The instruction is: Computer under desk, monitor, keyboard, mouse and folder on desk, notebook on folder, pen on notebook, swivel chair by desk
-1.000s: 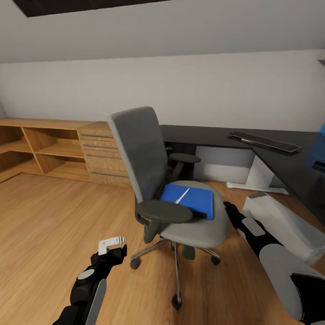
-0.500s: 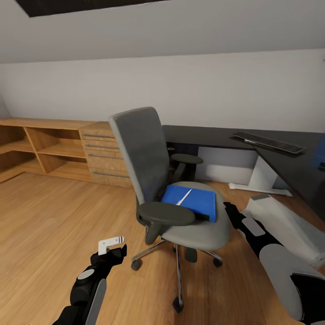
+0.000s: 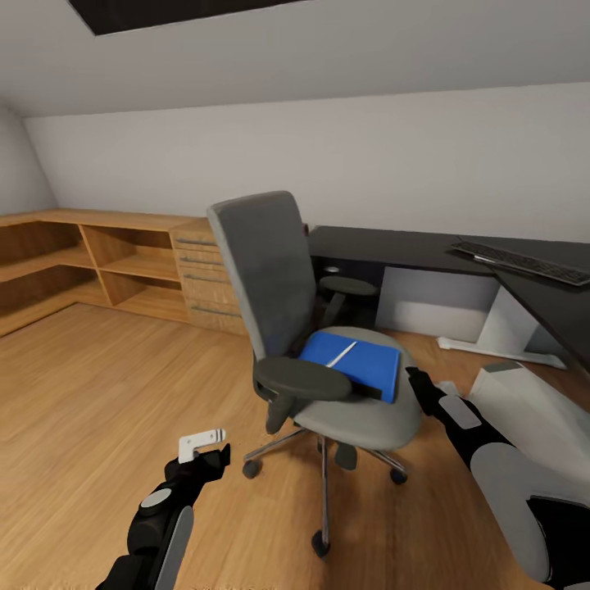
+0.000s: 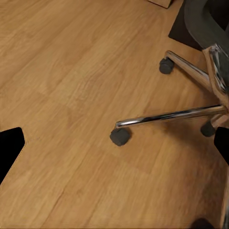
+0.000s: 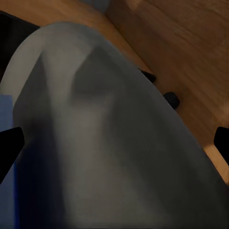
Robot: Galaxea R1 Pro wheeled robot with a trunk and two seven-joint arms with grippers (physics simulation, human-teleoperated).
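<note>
Keyboard (image 3: pixel 524 262) cut by frame edge; armrest (image 3: pixel 302 378) hides folder (image 3: pixel 354 363) corner.

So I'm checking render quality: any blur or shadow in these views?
Head view: sharp enough, the swivel chair casts a soft shadow on the floor. Left wrist view: crisp chrome base. Right wrist view: the seat is a soft grey blur, too near.

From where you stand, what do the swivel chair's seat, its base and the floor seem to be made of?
The swivel chair's seat looks like matte grey fabric upholstery, with no shine. Its base seems polished chrome metal, with bright reflections along the spokes, on dark, probably plastic casters. The floor looks like smooth warm-toned wood planks with visible grain.
</note>
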